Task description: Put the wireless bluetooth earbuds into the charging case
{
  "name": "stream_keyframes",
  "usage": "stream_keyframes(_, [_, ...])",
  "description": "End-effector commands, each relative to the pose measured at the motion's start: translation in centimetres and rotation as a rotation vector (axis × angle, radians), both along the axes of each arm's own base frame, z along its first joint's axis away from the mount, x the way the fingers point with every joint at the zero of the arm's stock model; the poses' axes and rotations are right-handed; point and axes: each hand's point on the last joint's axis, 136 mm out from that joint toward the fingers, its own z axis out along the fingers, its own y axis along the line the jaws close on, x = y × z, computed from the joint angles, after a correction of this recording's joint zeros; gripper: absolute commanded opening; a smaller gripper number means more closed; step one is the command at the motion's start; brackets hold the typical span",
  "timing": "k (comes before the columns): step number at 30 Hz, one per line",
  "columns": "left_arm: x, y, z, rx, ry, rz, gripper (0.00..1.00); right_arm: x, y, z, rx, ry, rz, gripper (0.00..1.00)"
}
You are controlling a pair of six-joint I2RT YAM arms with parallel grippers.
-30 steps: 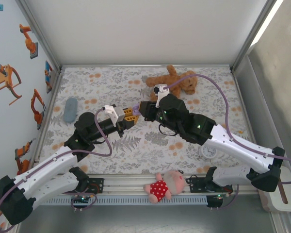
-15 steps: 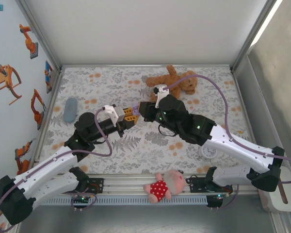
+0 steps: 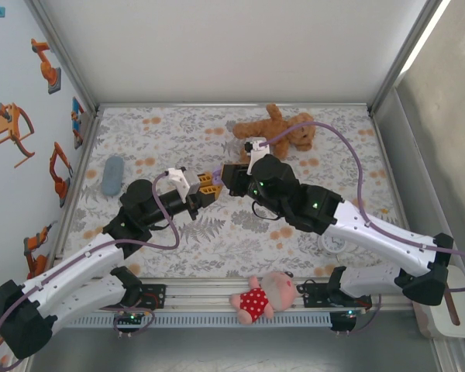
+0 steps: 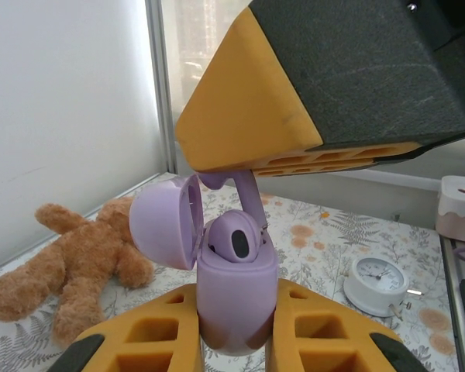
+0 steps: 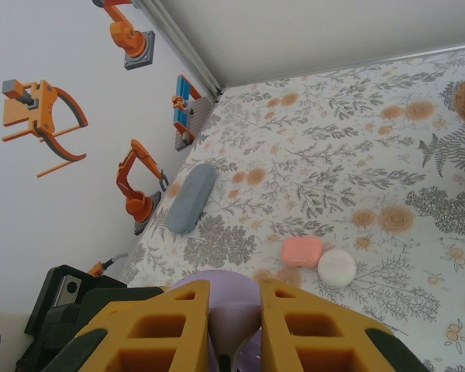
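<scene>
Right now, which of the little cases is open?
The lilac case in the left hand: its lid is flipped up. The coral case and the white case lie shut on the table.

**Bystanders on the floral bench**

A bench [image 3: 170,136] covered in a leaf-and-flower print carried several idle things. From the overhead view, a brown teddy bear [image 3: 275,128] lay sprawled at about 1 o'clock of the bench's middle. A grey-blue oblong pouch [image 3: 112,176] lay at 9 o'clock, near the left wall. A small white clock [image 3: 331,242] sat at 4 o'clock. At 6 o'clock a pink doll in a red spotted dress [image 3: 265,296] rested on the near rail. Orange robot-arm stickers [image 3: 46,66] dotted the left wall.
</scene>
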Motion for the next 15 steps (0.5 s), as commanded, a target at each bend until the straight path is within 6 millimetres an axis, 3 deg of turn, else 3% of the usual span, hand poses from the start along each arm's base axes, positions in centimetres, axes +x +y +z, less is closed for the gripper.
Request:
stream_keyframes(1, [-0.1, 0.1, 2.5, -0.066, -0.048, 0.004, 0.00, 0.0, -1.0, 0.8, -0.023, -0.043, -0.025, 0.19])
stream_keyframes(15, [0.1, 0.1, 2.3, -0.078, -0.011, 0.008, 0.00, 0.5, -0.1, 2.5, 0.031, -0.101, -0.020, 0.19])
